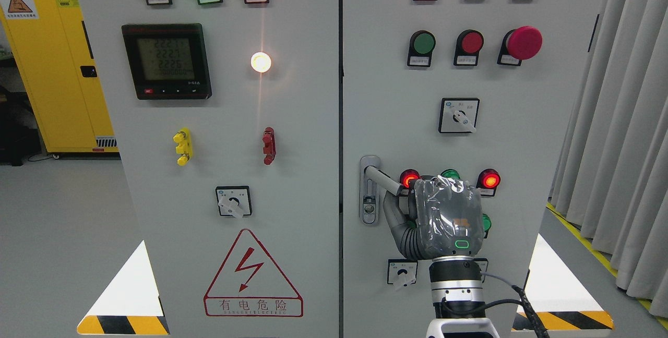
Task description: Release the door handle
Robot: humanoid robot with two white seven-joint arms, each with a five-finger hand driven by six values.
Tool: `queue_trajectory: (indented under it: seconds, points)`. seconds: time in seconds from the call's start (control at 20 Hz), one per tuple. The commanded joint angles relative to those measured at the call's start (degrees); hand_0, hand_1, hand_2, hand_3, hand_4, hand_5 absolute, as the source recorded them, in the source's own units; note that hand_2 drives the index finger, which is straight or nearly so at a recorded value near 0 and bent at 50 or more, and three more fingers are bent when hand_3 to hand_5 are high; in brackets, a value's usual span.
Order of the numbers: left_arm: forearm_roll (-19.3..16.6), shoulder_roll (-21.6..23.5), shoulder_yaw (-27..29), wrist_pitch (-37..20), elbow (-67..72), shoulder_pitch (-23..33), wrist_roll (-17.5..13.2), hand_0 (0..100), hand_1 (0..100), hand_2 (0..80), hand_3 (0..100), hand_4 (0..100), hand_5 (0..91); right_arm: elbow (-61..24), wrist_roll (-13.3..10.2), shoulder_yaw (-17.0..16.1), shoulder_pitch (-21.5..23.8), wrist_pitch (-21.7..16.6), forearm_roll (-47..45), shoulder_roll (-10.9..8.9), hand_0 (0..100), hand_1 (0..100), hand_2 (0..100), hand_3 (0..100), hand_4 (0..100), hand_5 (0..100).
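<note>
The grey door handle (382,177) on the right cabinet door (376,93) is swung out of its lock plate (369,207) and points right. My right hand (404,197), wrapped in clear film, comes up from the bottom edge and sits at the lever's free end. Its thumb (392,216) curves up under the lever, and the other fingers are hidden behind the back of the hand, curled at the lever's tip. The door looks flush with the left door (292,171). My left arm is out of view.
Around the hand are red lamps (489,179), green buttons and a rotary switch (402,272). A red mushroom stop button (524,42) sticks out higher up. Grey curtains (616,134) hang at the right, and a yellow cabinet (52,67) stands at the far left.
</note>
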Motion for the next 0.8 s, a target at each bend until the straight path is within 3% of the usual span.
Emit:
queue_trajectory:
  seconds: [0.0,0.75]
  points:
    - [0.0,0.0,0.04,-0.26,0.0,0.0,0.03,12,56,0.0,0,0,0.0,-0.06,-0.2,-0.04,-0.2,-0.02,0.0,-0.03,65,34,100,100,100,100]
    - [0.0,0.0,-0.05,-0.26,0.0,0.0,0.03,12,56,0.0,0,0,0.0,-0.06,-0.2,-0.3,-0.2,-0.02,0.0,-0.03,64,34,100,100,100,100]
